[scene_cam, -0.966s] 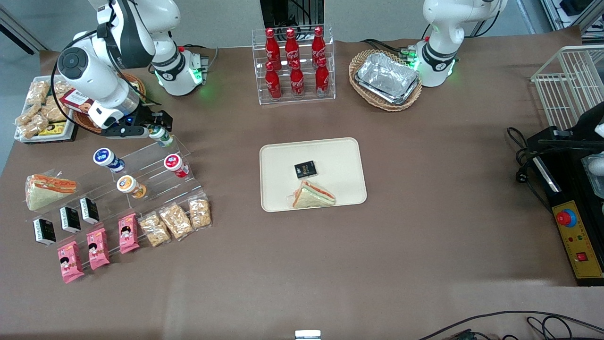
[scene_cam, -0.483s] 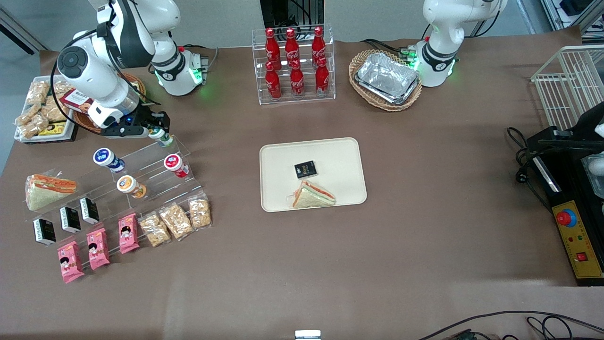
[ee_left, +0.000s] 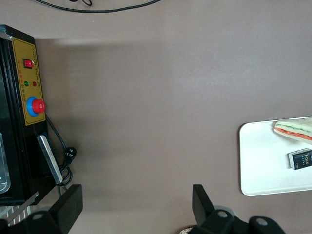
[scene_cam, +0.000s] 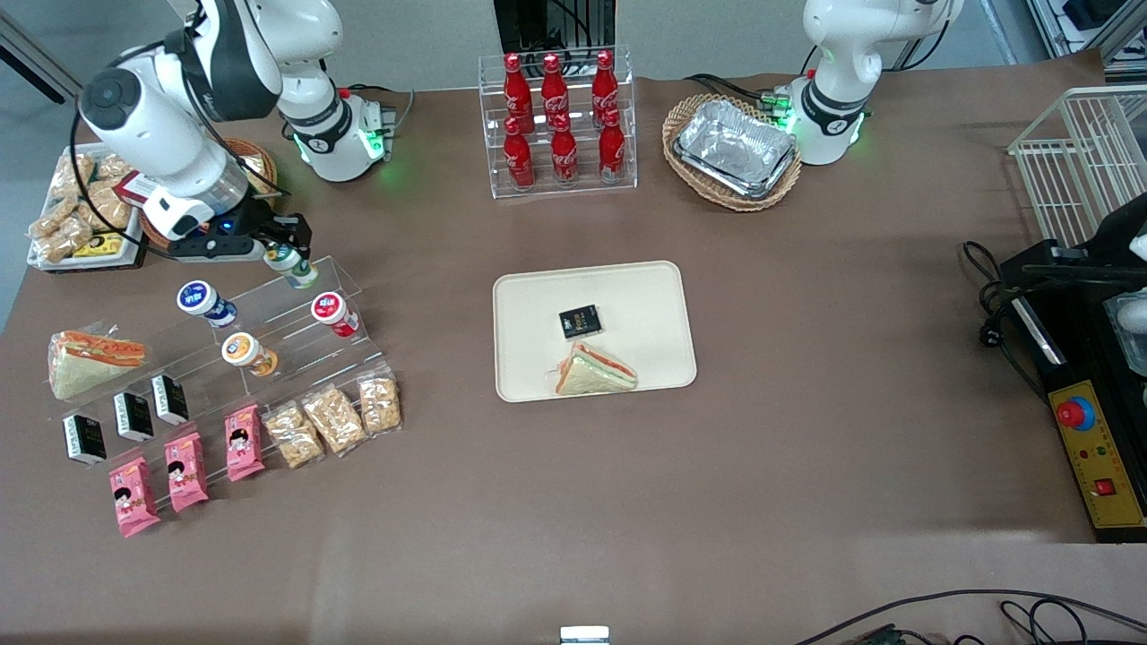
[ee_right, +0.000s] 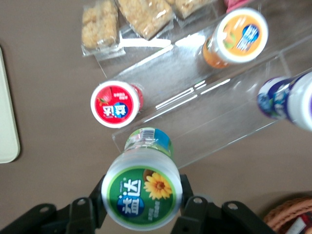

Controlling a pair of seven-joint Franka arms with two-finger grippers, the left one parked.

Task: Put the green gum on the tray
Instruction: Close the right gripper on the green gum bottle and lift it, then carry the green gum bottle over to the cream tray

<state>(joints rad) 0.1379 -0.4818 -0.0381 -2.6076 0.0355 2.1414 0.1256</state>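
Only partly visible in the front view, the green gum [scene_cam: 291,266] is tucked under the gripper [scene_cam: 285,246], whose black fingers [ee_right: 187,207] close on the bottle's sides just below its lid. It is held above the top step of the clear stand [scene_cam: 269,313], tilted, with its base close to that step; whether it touches the step cannot be told. On the stand's steps sit the red gum [scene_cam: 333,313], the blue gum [scene_cam: 204,300] and the orange gum [scene_cam: 247,352], all apart from the held bottle. Nearer the camera on the stand lie snack packs [scene_cam: 333,418]. The tray [scene_cam: 627,296] lies well apart from the stand, toward the table's middle, carrying a sandwich [scene_cam: 593,369] and a small black packet [scene_cam: 580,322].
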